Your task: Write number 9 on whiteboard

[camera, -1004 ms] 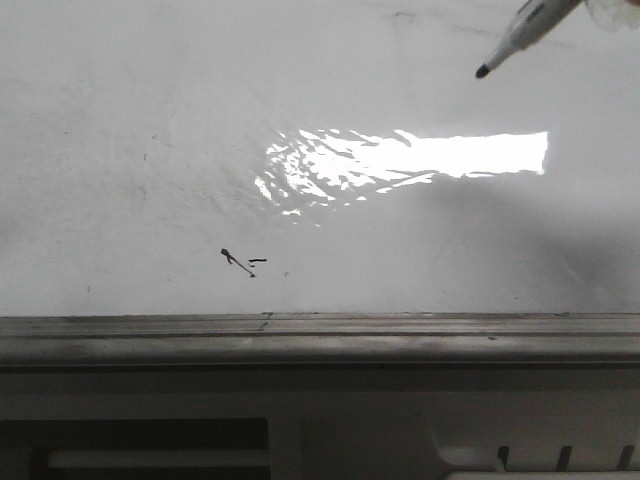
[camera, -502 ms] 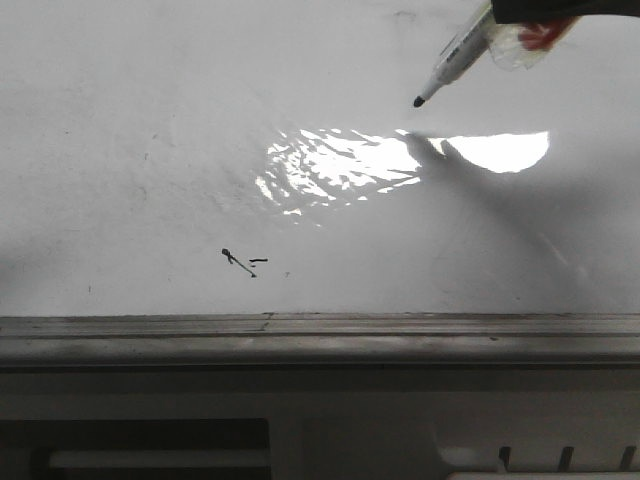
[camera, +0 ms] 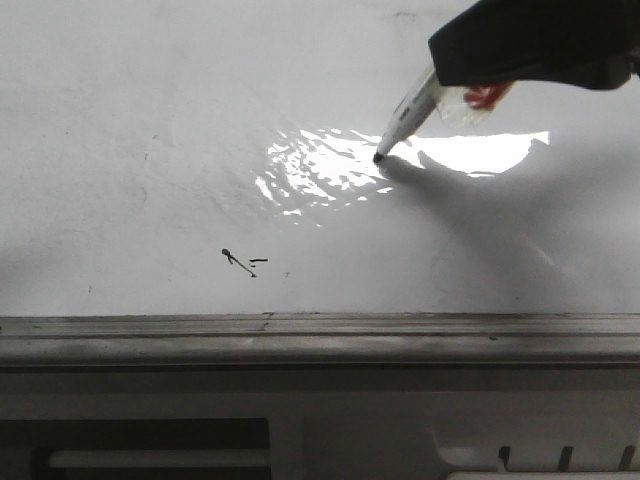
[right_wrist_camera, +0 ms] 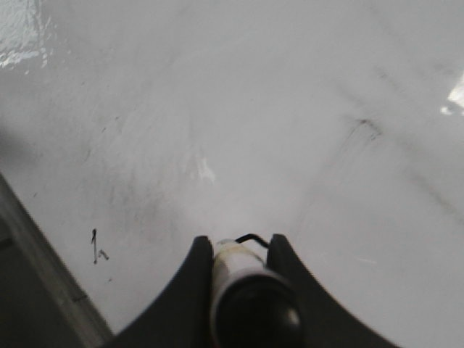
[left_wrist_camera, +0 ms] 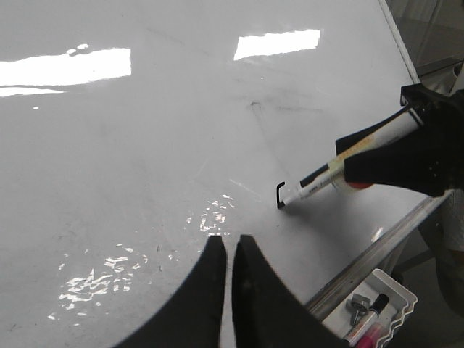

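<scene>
Clamping marker (camera: pixel 412 108), right gripper (right_wrist_camera: pixel 239 250) closed, tip touching whiteboard (camera: pixel 150 130)

White board, black ink

The whiteboard (camera: pixel 150 120) is glossy white, faintly smudged grey; the marker (camera: pixel 408 115) is white with a black tip, possibly red-labelled; the hand (camera: pixel 520 45) black.

Marker (camera: pixel 408 108) tip on the whiteboard (camera: pixel 150 120), right of and beyond the small scribble (camera: pixel 238 261); ledge (camera: pixel 320 335) in front.

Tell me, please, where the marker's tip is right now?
In the front view, the marker tip touches the whiteboard right of centre, at the glare patch, held by the right gripper.
</scene>
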